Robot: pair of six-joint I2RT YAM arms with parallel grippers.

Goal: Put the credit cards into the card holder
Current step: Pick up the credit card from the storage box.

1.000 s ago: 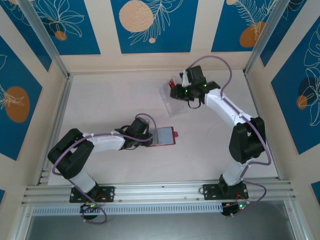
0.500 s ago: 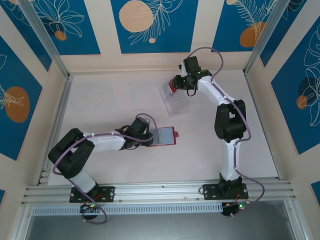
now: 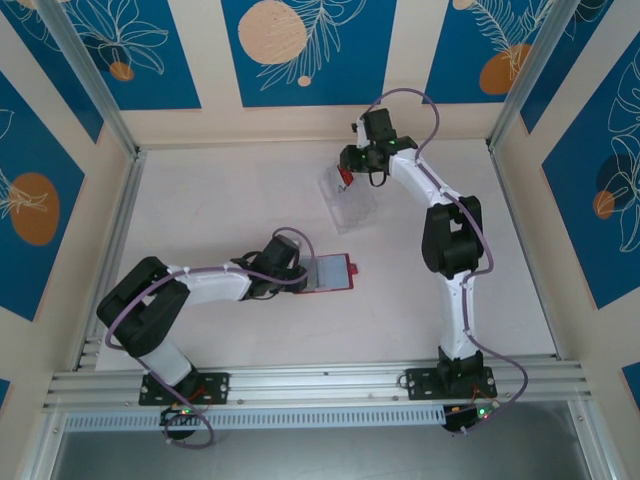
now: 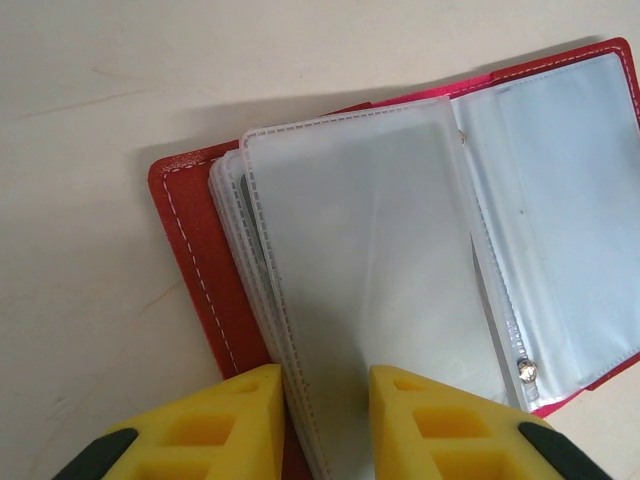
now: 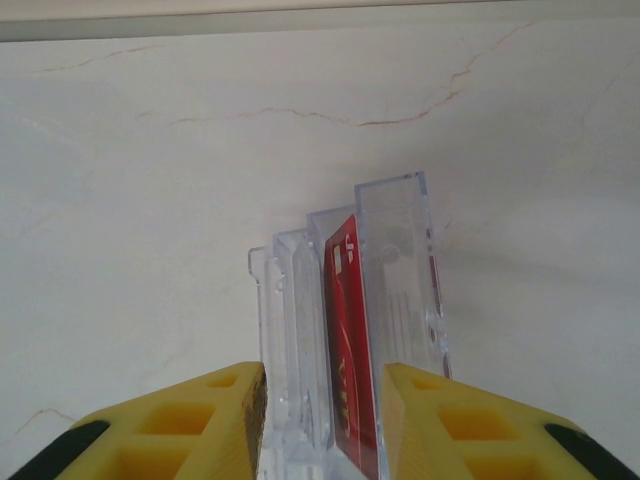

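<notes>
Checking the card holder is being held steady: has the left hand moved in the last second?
No. The left hand stays on the card holder at its left edge, no nearer the side rail.

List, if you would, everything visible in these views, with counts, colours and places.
card holder: one, red cover with frosted pockets, lying open at mid-table.
credit card: one visible, red with white marks, standing on edge in the clear tray.
clear tray: one, transparent, slotted, on the far part of the table.
table: one, pale off-white, under everything.
wall panels: several, blue with leaf outlines and orange discs, around the table.
left pincer: one, yellow fingers, at the near edge of the card holder's pockets.
right pincer: one, yellow fingers, at the tray's far end, by the red card.
</notes>
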